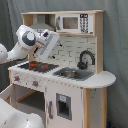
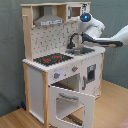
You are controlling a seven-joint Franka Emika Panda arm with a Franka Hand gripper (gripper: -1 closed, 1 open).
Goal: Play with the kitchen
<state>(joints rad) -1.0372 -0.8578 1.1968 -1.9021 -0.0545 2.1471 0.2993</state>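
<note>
- The kitchen (image 1: pixel 65 75) is stood upright on the floor and fills the middle of both exterior views; in the second exterior view (image 2: pixel 62 65) it is seen from the other side, with a wooden floor (image 2: pixel 112 107) beneath it.
- The oven door (image 2: pixel 70 102) is seen hinged at its left side and open at about 6 o'clock of the hob in the second exterior view, so the cavity behind it has been left reachable.
- The hob (image 1: pixel 36 65), black with red rings, is set at the worktop's end towards 9 o'clock in the first exterior view, and the sink (image 1: pixel 71 73) with the black tap (image 1: pixel 85 59) is placed beside it towards 3 o'clock.
- The arm (image 1: pixel 30 42) is held above the worktop, entering from 9 o'clock in the first exterior view and from 3 o'clock in the second exterior view.
- The gripper (image 1: pixel 48 48) is judged to be pointed more sideways than down, towards the sink side; whether anything is touched cannot be told.
- The end effector is open; nothing is seen to be carried.
- The grey hood (image 2: pixel 49 20) and the small microwave (image 1: pixel 72 22) are fixed above, at 12 o'clock of the worktop, so the arm is kept beneath them, probably to reach the tap or the hob next.
</note>
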